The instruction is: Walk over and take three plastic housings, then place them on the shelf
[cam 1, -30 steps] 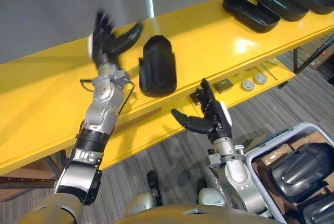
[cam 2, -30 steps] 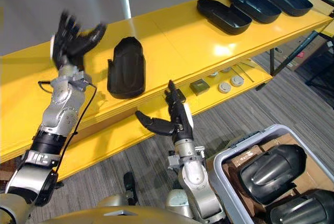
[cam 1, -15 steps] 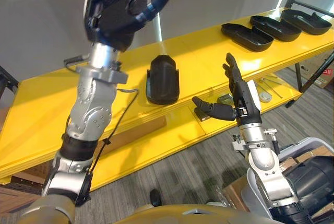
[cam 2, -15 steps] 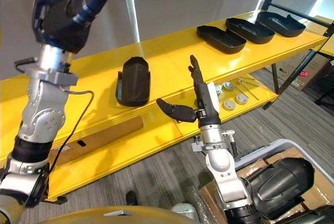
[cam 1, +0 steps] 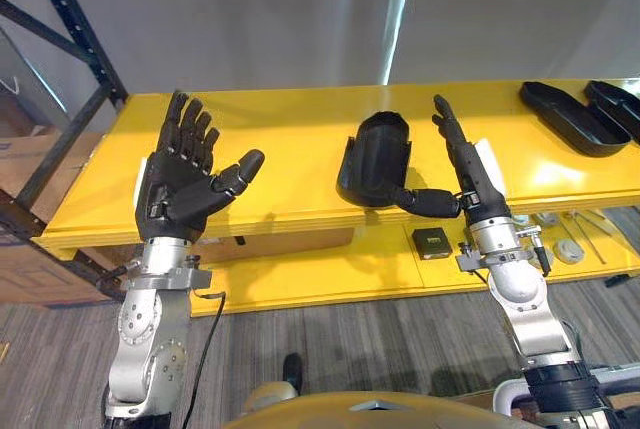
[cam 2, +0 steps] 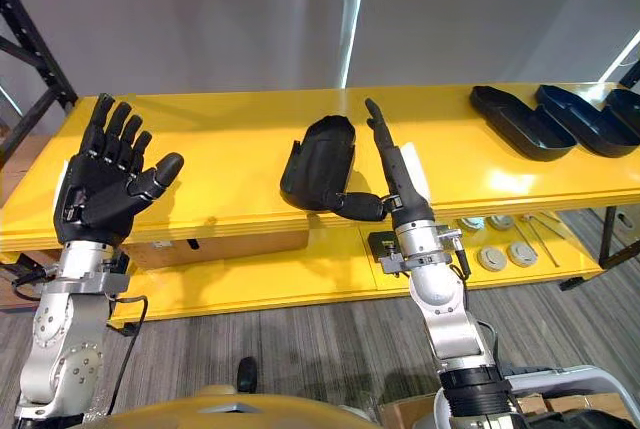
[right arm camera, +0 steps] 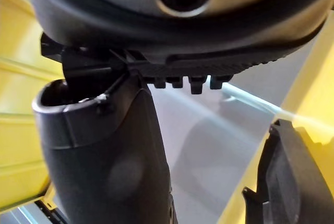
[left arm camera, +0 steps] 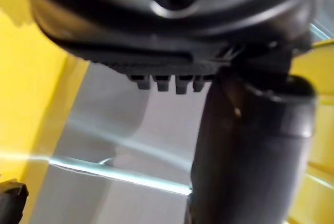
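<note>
A black plastic housing [cam 1: 375,157] lies on the yellow shelf [cam 1: 270,164], near its middle; its edge also shows in the right wrist view [right arm camera: 292,177]. Three more black housings [cam 2: 512,121] lie at the shelf's right end. My right hand [cam 1: 462,164] is raised in front of the shelf just right of the middle housing, fingers straight, thumb pointing toward the housing, holding nothing. My left hand [cam 1: 185,177] is held up before the shelf's left part, palm toward me, fingers spread and empty.
A lower yellow shelf [cam 1: 330,269] carries a small dark square part [cam 1: 431,240], round grey discs [cam 2: 505,252] and some tools. A dark rack upright [cam 1: 60,19] stands at the left. Grey carpet floor [cam 1: 330,359] lies below. A grey wall is behind the shelf.
The camera has swung to face the shelf more squarely; the grey bin of housings has mostly left the view. My left hand moved but stayed at about the same height. Both hands stay open.
</note>
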You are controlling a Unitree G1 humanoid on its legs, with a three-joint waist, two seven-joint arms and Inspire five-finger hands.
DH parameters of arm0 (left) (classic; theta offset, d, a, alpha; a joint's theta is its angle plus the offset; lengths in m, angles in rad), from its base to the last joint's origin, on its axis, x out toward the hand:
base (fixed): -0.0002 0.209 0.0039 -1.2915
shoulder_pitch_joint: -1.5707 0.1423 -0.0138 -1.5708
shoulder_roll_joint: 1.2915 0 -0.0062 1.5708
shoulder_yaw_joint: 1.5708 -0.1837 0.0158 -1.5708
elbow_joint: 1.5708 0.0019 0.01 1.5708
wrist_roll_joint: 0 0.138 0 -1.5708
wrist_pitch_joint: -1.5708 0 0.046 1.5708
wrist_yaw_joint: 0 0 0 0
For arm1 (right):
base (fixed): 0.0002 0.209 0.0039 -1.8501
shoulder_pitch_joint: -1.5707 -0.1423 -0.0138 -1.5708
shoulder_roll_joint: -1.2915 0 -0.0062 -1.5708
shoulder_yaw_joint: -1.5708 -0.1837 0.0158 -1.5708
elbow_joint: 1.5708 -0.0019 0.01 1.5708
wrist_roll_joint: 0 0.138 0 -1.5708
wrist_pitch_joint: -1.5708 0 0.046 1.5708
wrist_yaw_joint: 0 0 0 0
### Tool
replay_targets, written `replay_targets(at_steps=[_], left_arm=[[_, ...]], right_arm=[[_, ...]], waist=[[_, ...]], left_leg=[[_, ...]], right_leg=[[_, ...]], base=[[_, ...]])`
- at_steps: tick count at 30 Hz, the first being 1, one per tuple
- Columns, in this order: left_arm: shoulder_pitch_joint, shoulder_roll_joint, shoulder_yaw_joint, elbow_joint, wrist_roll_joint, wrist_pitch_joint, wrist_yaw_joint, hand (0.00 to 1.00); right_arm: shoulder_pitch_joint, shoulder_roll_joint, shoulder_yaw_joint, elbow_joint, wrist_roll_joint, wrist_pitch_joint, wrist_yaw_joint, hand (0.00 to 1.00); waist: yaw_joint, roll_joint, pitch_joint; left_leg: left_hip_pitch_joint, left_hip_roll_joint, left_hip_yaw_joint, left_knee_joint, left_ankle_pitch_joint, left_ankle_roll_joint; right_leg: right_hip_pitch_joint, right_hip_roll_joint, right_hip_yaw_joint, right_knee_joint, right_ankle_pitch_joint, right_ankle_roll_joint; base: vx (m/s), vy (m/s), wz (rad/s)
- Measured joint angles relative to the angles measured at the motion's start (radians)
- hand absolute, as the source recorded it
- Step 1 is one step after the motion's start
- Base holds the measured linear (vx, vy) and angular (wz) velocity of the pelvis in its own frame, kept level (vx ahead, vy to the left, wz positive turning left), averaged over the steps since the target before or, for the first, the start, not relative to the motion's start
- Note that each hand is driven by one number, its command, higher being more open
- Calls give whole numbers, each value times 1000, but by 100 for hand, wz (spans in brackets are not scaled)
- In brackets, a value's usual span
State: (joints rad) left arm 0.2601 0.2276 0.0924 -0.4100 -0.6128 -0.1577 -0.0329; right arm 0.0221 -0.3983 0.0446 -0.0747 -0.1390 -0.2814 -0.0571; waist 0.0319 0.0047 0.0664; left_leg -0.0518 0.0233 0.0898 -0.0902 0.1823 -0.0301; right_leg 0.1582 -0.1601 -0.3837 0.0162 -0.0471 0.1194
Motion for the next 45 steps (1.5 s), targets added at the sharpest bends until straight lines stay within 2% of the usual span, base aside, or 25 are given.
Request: replay_targets(at_steps=[3,11,14,19,25,30,33,38,45], left_arm=[[30,-32,-4,0,0,-2,0,100],[30,-45,-24,1,6,-14,17,100],[30,-46,-24,11,6,-14,21,100],[24,-52,-46,44,6,-14,38,100],[25,-57,-49,70,7,-14,52,100],[25,-57,-65,71,7,-20,51,100],[26,-57,-75,71,7,-21,51,100],[25,-58,-78,71,7,-21,51,100],[26,-63,-76,71,5,-22,51,100]], right_arm=[[0,0,10,14,-14,1,0,100],[-30,0,32,74,-13,1,30,100],[-46,0,46,85,-17,2,40,100],[-96,0,66,199,-148,12,26,100],[-96,-1,99,229,-299,26,-25,100],[-104,-1,127,251,-405,60,-120,100],[-118,-1,134,284,-428,99,-169,100],[-117,0,144,303,-441,102,-234,100],[-118,-1,142,303,-430,101,-257,100]], waist=[[1,1,5],[20,12,30],[20,6,36],[20,3,43],[21,3,64],[22,2,64],[23,3,65],[22,5,67],[23,12,79]], left_leg=[[-6,-2,-4,0,2,1],[-7,-2,-18,0,9,2],[-7,-1,-19,0,12,-2],[-6,-2,-23,0,12,-2],[-5,-1,-32,0,12,-2],[-5,-2,-35,0,11,-2],[-5,-2,-36,0,12,-2],[-5,-2,-35,0,11,-1],[-6,-2,-35,0,9,2]], right_leg=[[0,0,-10,-1,0,1],[18,2,-34,-1,1,1],[18,2,-36,1,-2,0],[19,2,-38,8,-5,3],[18,0,-48,25,-24,-1],[16,-1,-50,33,-25,1],[16,-1,-50,33,-26,0],[16,0,-50,33,-27,-2],[16,0,-49,33,-26,-2]], base=[[-7,9,8],[17,-11,8],[0,0,0],[-1,-2,1],[-9,-7,3],[-1,-5,1],[0,0,0],[0,0,0],[-5,0,0]])
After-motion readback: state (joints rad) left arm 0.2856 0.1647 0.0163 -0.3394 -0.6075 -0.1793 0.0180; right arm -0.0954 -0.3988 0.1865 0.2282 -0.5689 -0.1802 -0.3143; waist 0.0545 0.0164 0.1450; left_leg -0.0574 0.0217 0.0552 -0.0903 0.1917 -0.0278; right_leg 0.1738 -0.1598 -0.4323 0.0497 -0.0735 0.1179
